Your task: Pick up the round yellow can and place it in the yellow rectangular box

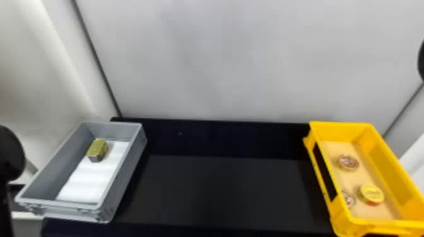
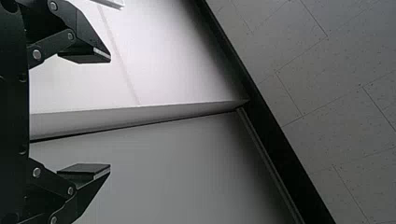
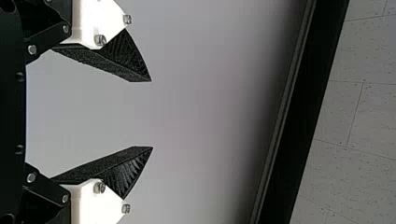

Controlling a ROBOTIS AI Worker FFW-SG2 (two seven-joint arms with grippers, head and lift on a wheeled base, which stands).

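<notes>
left arm [image 1: 11, 154]; gray box [image 1: 126, 176], yellow box [image 1: 389, 164] well apart

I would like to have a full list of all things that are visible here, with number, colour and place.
grey rectangular plastic box: one, at the left
white lining: count unclear, on its floor
block-shaped container: one, gold top, dark sides, toward that box's far end
yellow rectangular plastic box: one, at the right, tan floor
round yellow can: one, inside it, near end
round cans with reddish-brown and pale tops: two, same box; one farther back, one beside the yellow can, partly hidden by the wall
tabletop: one, black, under the boxes
wall panels: several, pale grey, behind and beside
left gripper: one, black, open, left wrist view
right gripper: one, black with white mounts, open, right wrist view
</notes>
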